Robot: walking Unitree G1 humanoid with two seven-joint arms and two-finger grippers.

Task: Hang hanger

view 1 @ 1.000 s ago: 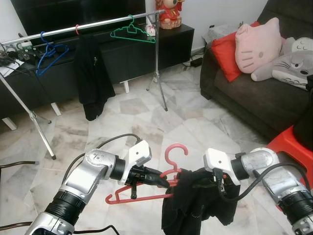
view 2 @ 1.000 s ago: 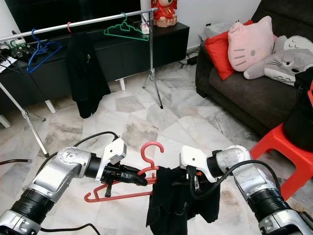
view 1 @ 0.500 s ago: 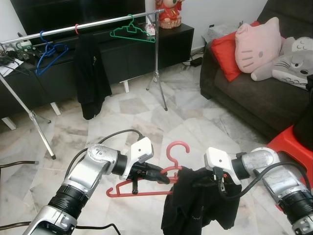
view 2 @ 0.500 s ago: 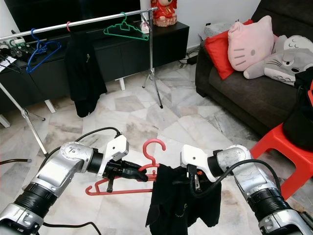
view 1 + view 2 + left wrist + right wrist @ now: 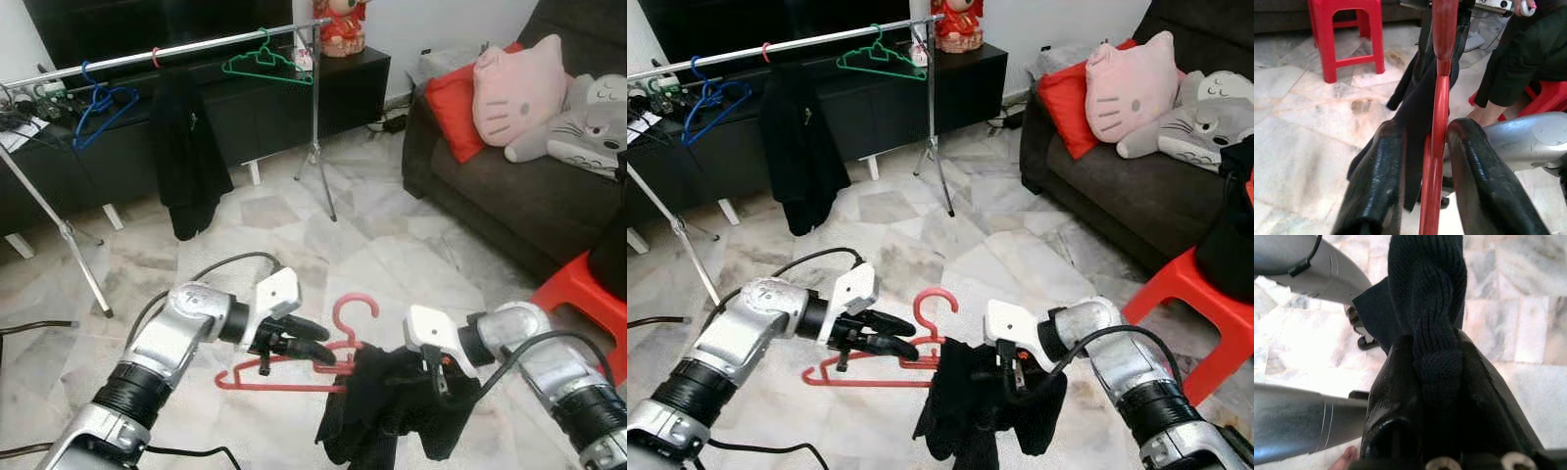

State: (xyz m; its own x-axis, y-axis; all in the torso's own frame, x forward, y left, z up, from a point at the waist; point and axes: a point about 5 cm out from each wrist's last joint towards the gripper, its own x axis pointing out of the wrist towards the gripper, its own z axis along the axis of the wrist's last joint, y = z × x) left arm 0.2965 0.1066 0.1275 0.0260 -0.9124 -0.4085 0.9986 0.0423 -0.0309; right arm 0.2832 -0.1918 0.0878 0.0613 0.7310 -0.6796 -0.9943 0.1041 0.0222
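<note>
A red hanger (image 5: 292, 385) hangs level in the air in front of me, low over the marble floor. My left gripper (image 5: 315, 344) is open around it; in the left wrist view the red hanger (image 5: 1436, 147) runs between the two black fingers (image 5: 1376, 181). A black garment (image 5: 377, 416) is bunched over the hanger's right end. My right gripper (image 5: 438, 375) is shut on that cloth, and dark knit fabric (image 5: 1430, 298) sits between its fingers. The clothes rack rail (image 5: 196, 46) stands well ahead at the upper left.
On the rail hang a black jacket (image 5: 186, 147), blue hangers (image 5: 98, 106) and a green hanger (image 5: 265, 65). A dark sofa (image 5: 509, 191) with cushions is at the right, a red stool (image 5: 580, 294) beside it. A person in black (image 5: 1528, 54) shows in the left wrist view.
The garment has bunched up and sagged lower under the hanger. Both grippers have shifted slightly, and the left has opened; the right keeps its hold.
</note>
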